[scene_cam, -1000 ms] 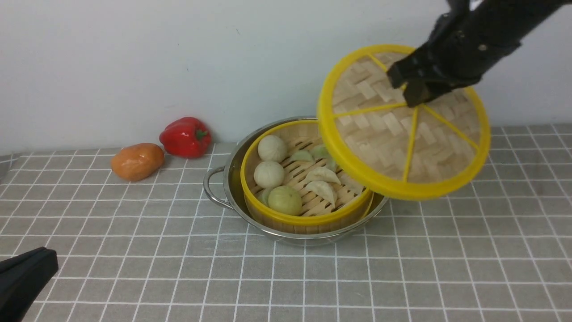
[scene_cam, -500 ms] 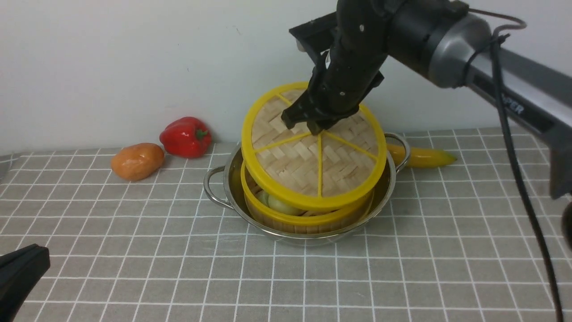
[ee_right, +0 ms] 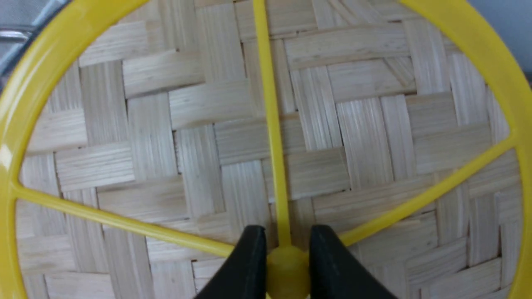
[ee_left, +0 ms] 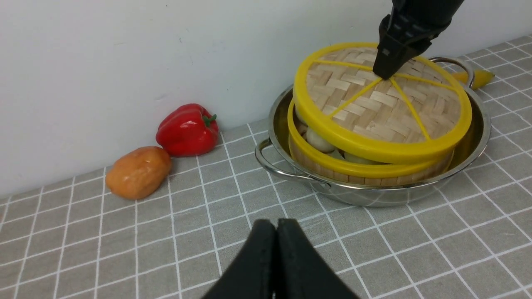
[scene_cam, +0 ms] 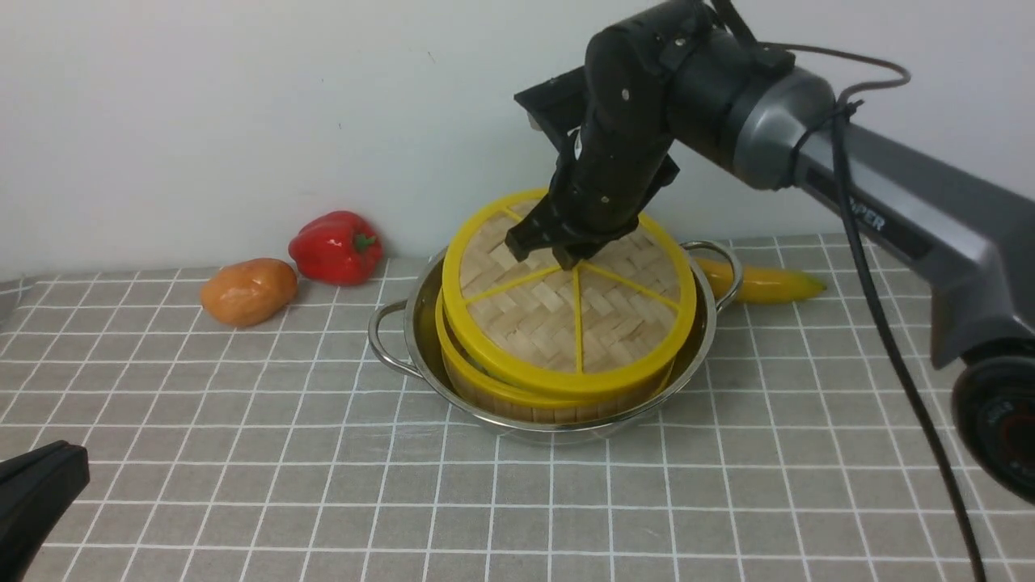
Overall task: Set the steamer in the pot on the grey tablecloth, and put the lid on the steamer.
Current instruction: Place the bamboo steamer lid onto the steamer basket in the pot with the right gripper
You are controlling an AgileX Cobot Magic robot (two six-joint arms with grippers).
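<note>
The right gripper [scene_cam: 558, 249] is reaching down from the upper right of the front view and clamping its two black fingers on the small yellow knob [ee_right: 286, 265] at the hub of the lid [scene_cam: 570, 319]. That grip is probably chosen so the flat disc hangs close to level from its middle. The lid, a weave of pale bamboo strips framed by a thick glossy yellow rim and thin spokes, is lying over the steamer [scene_cam: 517, 406] at the centre of the frame but is not looking seated. It is sitting a little to the right, leaving a crescent of the steamer's yellow rim showing on the left, and in the left wrist view a gap on that side is exposing pale round buns [ee_left: 319, 140]. The steamer, with its upright wooden wall, is standing inside the pot [scene_cam: 422, 319], whose polished steel is mirroring the basket. The pot is resting on the grey tablecloth [scene_cam: 242, 453] with its white grid. The left gripper [ee_left: 276, 257] is idling at the lower left, fingers pressed together, well apart from the pot. Judging by the tilt, the lid is needing a slight shift left and down before release.
</note>
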